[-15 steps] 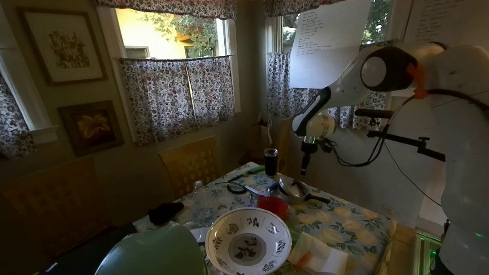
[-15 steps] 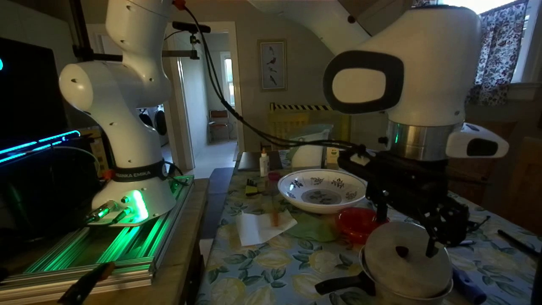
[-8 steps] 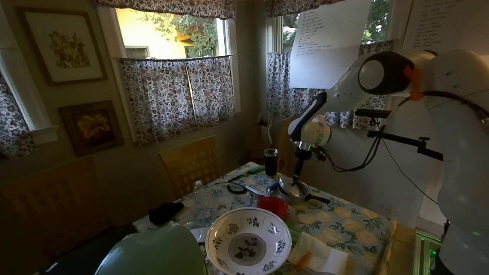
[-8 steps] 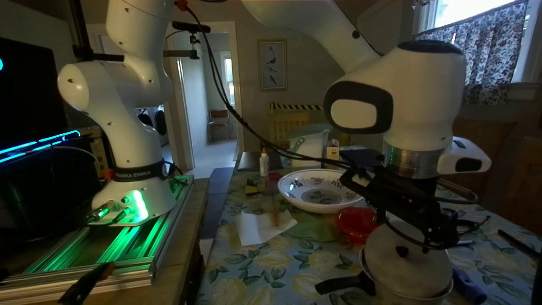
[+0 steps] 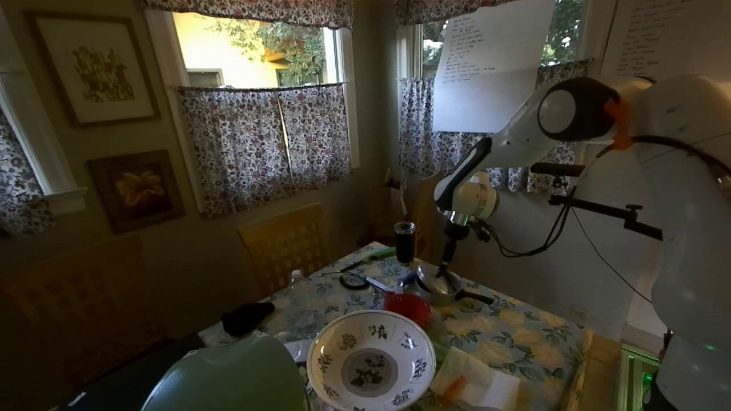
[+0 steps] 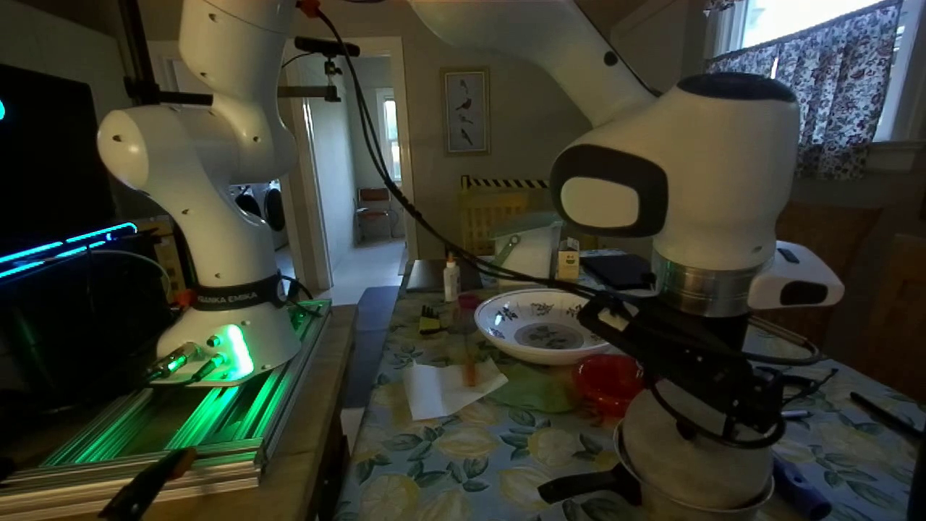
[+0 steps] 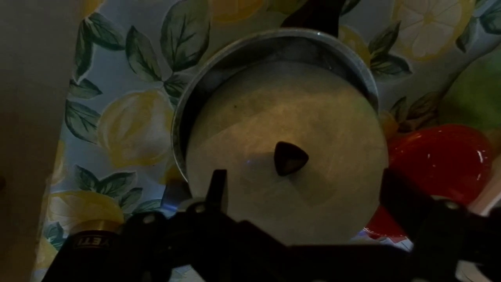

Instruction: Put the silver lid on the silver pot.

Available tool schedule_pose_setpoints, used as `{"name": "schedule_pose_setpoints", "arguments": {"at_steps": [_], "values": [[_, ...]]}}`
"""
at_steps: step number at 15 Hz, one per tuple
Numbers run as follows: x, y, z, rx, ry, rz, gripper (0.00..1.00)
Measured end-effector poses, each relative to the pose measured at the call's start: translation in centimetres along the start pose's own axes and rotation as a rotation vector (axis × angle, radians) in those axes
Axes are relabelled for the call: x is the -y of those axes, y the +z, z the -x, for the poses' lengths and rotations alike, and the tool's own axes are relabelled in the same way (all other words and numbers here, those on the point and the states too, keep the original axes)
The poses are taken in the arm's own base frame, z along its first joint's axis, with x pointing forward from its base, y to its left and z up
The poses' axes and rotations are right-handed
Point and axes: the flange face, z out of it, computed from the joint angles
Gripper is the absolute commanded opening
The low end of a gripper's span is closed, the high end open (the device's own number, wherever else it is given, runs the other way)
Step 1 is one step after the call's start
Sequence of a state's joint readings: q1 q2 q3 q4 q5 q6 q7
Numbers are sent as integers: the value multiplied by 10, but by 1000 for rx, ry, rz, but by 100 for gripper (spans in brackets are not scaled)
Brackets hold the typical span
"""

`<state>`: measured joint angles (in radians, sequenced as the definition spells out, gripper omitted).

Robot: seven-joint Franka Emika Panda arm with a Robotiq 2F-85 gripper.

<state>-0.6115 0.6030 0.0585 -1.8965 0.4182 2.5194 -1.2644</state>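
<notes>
The silver lid (image 7: 250, 117) is round with a dark knob (image 7: 290, 158). It lies tilted and off-centre on the silver pot (image 7: 181, 102), leaving a crescent of the pot's inside open on its handle side. The lid (image 6: 647, 449) and pot (image 6: 694, 506) also show in an exterior view, the lid partly behind the gripper. My gripper (image 7: 302, 174) is open over the lid, pointing down, with a finger (image 7: 217, 188) to each side of the knob and apart from it. In an exterior view the gripper (image 5: 442, 270) is close above the lid; contact cannot be told.
A red bowl (image 7: 442, 160) stands right beside the pot. A black tumbler (image 5: 405, 244) stands behind it. The pot's dark handle (image 6: 589, 485) sticks out over the tablecloth. A blue-handled thing (image 6: 799, 485) lies beside the pot. A large patterned bowl (image 5: 371, 371) stands farther off.
My gripper has come down a little to close over the lid, mostly in the first half second, then shifted slightly. The lid and pot have not moved.
</notes>
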Motion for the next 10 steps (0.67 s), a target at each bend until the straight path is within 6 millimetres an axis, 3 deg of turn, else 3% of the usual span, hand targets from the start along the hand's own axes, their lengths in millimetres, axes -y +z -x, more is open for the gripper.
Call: {"name": "schedule_pose_setpoints", "arguments": {"at_steps": [9,10], "values": [[1,18,6,-3,3,-28,100],[1,19,5,-4,2,-27,95]]}}
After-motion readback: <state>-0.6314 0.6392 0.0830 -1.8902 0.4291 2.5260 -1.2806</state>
